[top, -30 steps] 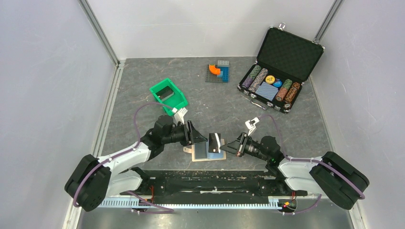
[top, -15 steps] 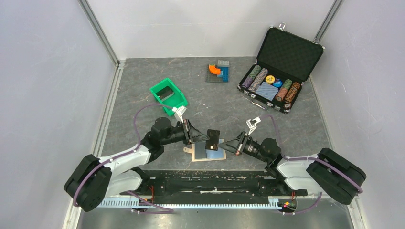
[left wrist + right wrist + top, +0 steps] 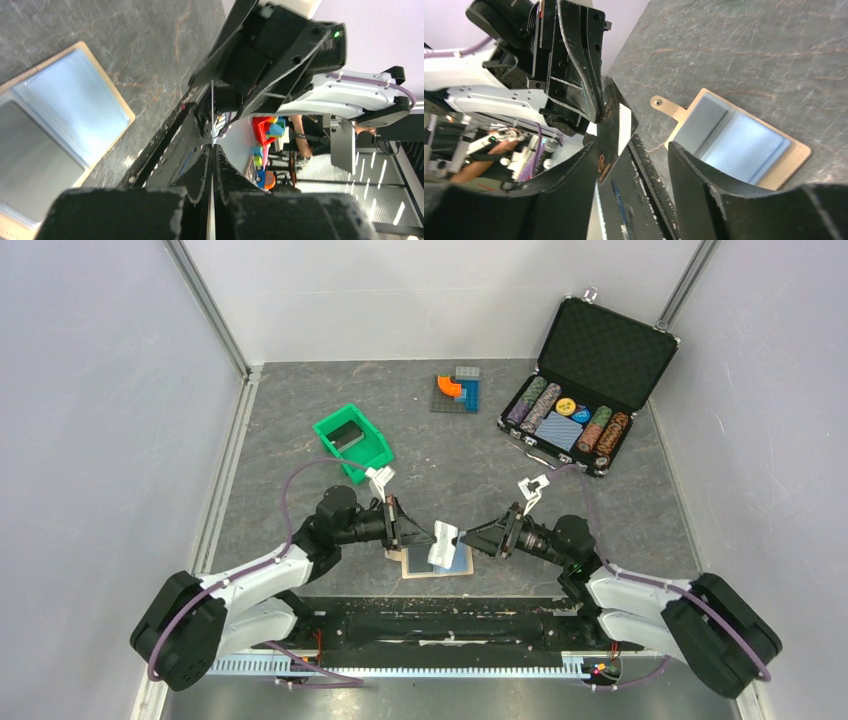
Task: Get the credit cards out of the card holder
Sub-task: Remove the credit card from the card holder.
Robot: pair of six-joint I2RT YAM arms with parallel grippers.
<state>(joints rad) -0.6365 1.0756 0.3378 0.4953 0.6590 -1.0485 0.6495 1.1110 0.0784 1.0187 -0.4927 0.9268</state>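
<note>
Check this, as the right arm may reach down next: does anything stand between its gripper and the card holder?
Yes: the credit card pinched in the left gripper hangs over the card holder, right at the right gripper's open fingertips.

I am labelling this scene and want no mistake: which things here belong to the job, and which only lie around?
For the job:
- credit card, pinched in the left claw
- card holder, spread open
- right claw, open

Just lying about:
- green bin
- open chip case
- coloured blocks
</note>
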